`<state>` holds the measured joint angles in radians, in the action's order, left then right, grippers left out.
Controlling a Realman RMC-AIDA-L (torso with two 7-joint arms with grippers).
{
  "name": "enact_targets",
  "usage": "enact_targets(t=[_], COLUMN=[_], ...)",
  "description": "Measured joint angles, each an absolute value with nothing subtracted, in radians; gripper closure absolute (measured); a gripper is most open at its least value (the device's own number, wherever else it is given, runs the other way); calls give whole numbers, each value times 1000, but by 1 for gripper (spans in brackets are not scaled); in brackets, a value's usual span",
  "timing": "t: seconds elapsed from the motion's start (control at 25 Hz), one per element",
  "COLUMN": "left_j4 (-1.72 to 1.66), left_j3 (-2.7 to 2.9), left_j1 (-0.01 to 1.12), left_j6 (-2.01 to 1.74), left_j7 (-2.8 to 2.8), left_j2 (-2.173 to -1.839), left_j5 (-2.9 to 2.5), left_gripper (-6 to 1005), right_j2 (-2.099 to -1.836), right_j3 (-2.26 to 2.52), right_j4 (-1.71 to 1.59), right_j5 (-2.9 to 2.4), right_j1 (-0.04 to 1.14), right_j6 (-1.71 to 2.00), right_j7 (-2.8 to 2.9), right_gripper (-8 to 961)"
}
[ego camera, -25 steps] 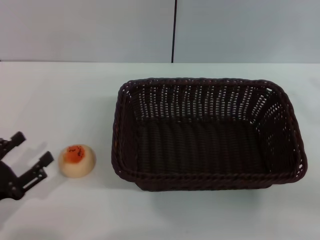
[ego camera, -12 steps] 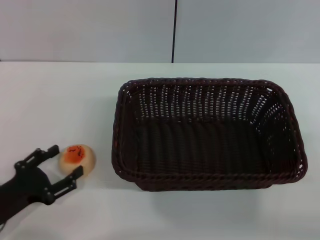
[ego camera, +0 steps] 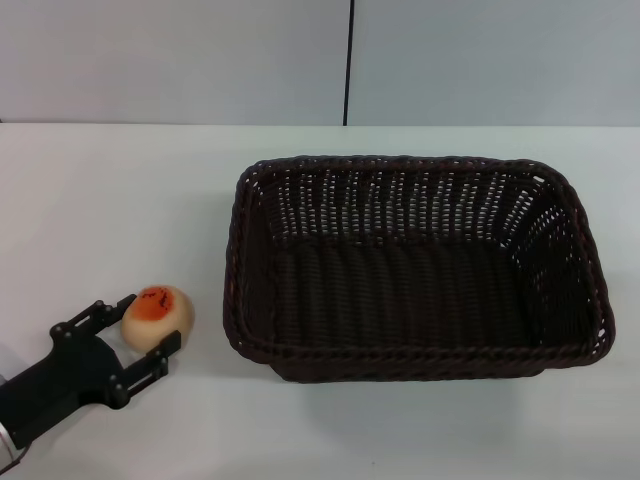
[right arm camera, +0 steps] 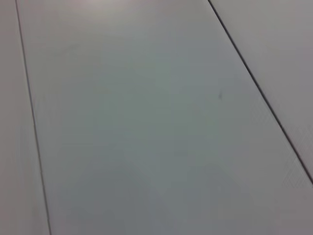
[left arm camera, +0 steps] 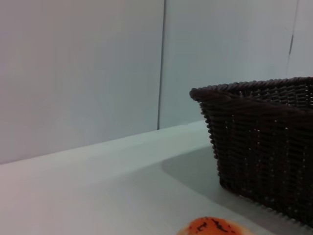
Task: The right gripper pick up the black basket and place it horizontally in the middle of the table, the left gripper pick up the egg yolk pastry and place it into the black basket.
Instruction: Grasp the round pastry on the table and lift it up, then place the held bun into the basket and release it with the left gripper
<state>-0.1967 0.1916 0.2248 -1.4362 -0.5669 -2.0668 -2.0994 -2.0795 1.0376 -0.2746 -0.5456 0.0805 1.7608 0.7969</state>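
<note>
The black basket (ego camera: 415,268) lies lengthwise across the white table (ego camera: 120,200), right of centre, and is empty. It also shows in the left wrist view (left arm camera: 264,142). The egg yolk pastry (ego camera: 157,316), cream with an orange-red speckled top, sits on the table left of the basket. Its top shows in the left wrist view (left arm camera: 211,227). My left gripper (ego camera: 146,324) is open at the front left, with one finger on each side of the pastry. The right gripper is out of view; its wrist view shows only a grey panelled surface.
A grey wall (ego camera: 200,60) with a dark vertical seam (ego camera: 348,60) stands behind the table's far edge. Bare tabletop lies left of and in front of the basket.
My left gripper has moved forward and to the right from the table's left edge, and its open fingers now flank the pastry. The basket and pastry have not moved.
</note>
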Motion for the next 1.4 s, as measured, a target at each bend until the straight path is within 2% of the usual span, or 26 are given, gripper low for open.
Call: enact_targets(t=[0.08,0.32,0.4,0.64,0.8,0.92,1.28,1.4], left_j4=[-197,-157,-155,-163,-166,-145,70,107], left_j3=[190,99,87,9,-16,5,41,61], left_j1=[225,225,223,210,209,248,353,380], left_j6=[-1436,-1453,-1472,-1603,-1734,-1807,-1732,-1682], left_j7=[-555,-494,-491,-494,-497,-488,-406,-392], left_j2=[-2066,-2064,-2063,-2059,-2059,-2066,-2071,-2069], left_j5=[-2098,-2090,-2089,-2081,-2080,-2094,-2109,-2131], left_gripper=[166,302,572,702,720,734,797,763], right_j2=[-2082,-2082,-2082,-2083,-2081,-2082,-2082,-2082], right_j3=[1014,848,832,808,806,806,805,805], right_j4=[-252,-73,-61,-41,-40,-27,-17,-10], right_j5=[-545,-543,-543,-543,-543,-543,-546,-546], right_j1=[81,123,123,118,118,127,133,133], right_j6=[1764,1855,1862,1876,1898,1901,1923,1924], right_j7=[785,679,673,666,666,666,666,666], right_gripper=[201,201,201,201,201,201,201,201])
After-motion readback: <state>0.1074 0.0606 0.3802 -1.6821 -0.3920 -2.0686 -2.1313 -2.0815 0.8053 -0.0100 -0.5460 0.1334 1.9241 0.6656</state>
